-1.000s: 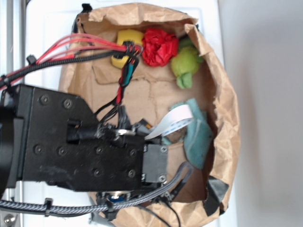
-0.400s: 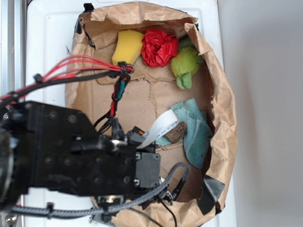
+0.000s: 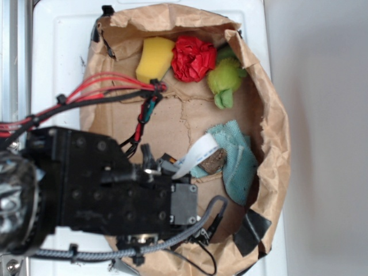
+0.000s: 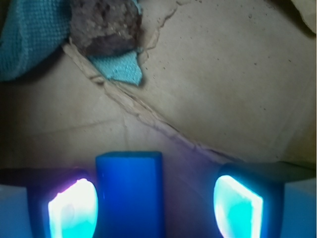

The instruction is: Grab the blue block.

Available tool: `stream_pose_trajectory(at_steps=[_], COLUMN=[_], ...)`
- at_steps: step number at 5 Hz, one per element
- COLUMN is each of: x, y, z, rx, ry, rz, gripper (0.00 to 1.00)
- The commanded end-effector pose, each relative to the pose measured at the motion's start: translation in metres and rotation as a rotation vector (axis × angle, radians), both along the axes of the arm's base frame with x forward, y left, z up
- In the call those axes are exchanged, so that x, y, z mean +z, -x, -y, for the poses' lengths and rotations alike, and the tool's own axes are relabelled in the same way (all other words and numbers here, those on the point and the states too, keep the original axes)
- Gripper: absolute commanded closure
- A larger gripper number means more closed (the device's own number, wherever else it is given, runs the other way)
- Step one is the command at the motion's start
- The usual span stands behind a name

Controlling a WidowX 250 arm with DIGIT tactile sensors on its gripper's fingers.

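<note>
In the exterior view, the black arm (image 3: 109, 190) is reaching in from the left edge and covering the lower left of a torn brown paper bag (image 3: 270, 115) that is lying spread on the white worktop (image 3: 63, 52). Red and black cables (image 3: 109, 92) are running from the left edge across the paper to the arm. Along the paper's far edge a yellow sponge (image 3: 154, 58), a red crumpled ball (image 3: 194, 57) and a green plush toy (image 3: 225, 79) are sitting in a row, the ball touching both neighbours. Toward the right edge a teal rag (image 3: 238, 164) is lying with a brown lump (image 3: 213, 160) resting on it, and a white ribbon cable (image 3: 195, 152) is curving just beside them. The hand and the blue block are hidden beneath the arm here.

In the wrist view, the hand (image 4: 154, 206) is standing released, its two fingers (image 4: 74, 208) glowing cyan and spread apart. The blue block (image 4: 130, 193) is sitting between them on the brown paper (image 4: 223, 89), close against the left finger and well clear of the right one. At the top left the rag (image 4: 29, 34) and the lump (image 4: 105, 22) are showing.
</note>
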State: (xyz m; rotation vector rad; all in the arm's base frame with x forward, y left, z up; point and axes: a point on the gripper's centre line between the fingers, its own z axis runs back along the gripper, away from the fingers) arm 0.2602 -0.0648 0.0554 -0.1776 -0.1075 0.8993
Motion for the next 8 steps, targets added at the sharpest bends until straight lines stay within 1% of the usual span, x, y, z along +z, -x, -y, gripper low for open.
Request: stream_pose_trajectory(at_steps=[1, 2, 3, 4, 5, 6, 8], x=[0.01, 0.016, 0.033, 0.036, 0.032, 0.022, 0.024], y=[-0.005, -0.005, -0.006, -0.006, -0.003, -0.003, -0.004], z=[0.002, 0.002, 0.003, 0.003, 0.004, 0.002, 0.003], rx=[-0.054, -0.054, -0.035, -0.024, -0.011, -0.002, 0.024], ry=[0.023, 0.062, 0.117, 0.134, 0.122, 0.089, 0.073], rz=[0.03, 0.021, 0.019, 0.013, 0.013, 0.023, 0.033], gripper=[0.0, 0.0, 0.0, 0.0, 0.0, 0.0, 0.0])
